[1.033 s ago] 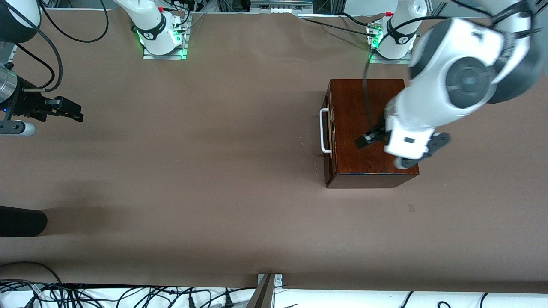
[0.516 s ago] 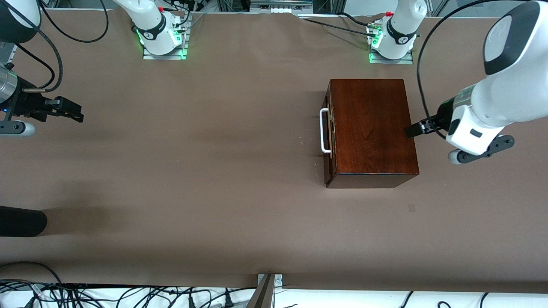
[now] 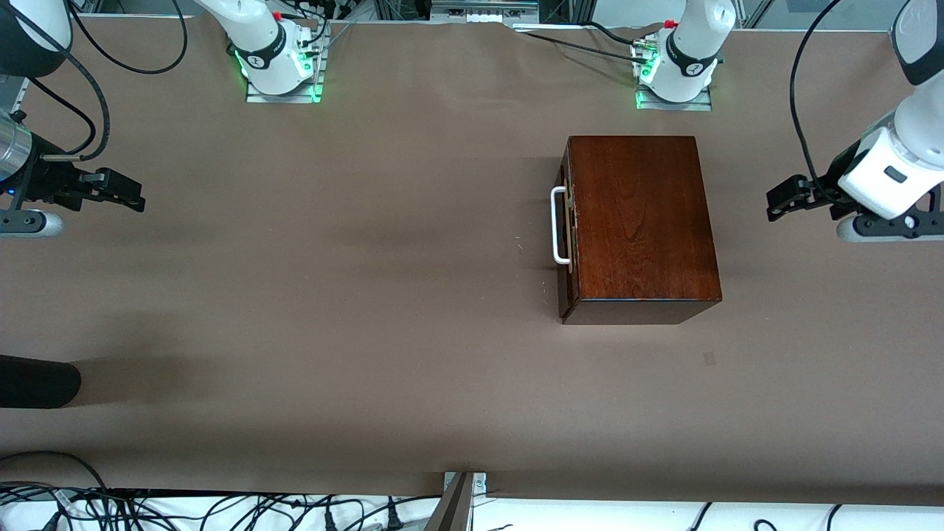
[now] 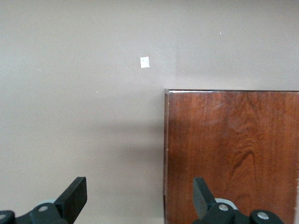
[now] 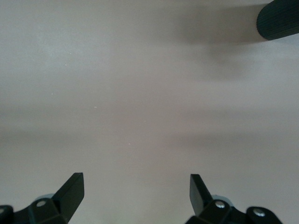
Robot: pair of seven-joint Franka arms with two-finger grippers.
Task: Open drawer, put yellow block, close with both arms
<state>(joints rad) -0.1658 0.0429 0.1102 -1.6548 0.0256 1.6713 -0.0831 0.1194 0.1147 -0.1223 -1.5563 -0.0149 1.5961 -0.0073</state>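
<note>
Since the earlier frames the left arm has swung off the top of the wooden box (image 3: 638, 221) and out toward its own end of the table (image 3: 369, 332). The left gripper (image 3: 783, 200) now hangs over bare table beside the box, toward the left arm's end, with its fingers (image 4: 74, 196) spread wide and nothing between them. In the left wrist view one corner of the box's glossy top shows ahead of the gripper, with a small pale fleck (image 4: 145, 62) on the table near it.

The right arm has barely shifted. It waits at the right arm's end of the table, the right gripper (image 3: 122, 193) over bare table, its fingers (image 5: 72, 189) also wide apart and empty.

The box has not moved. It stands near the left arm's base, and the drawer (image 3: 566, 230) is pushed fully in, its dark front flush with the box and facing the right arm's end of the table. The white handle (image 3: 558, 225) lies along that front. With the drawer shut, its inside is hidden, so its contents cannot be told.

A black rounded object (image 3: 37, 381) pokes in at the table's edge at the right arm's end, nearer the front camera than the right gripper.
</note>
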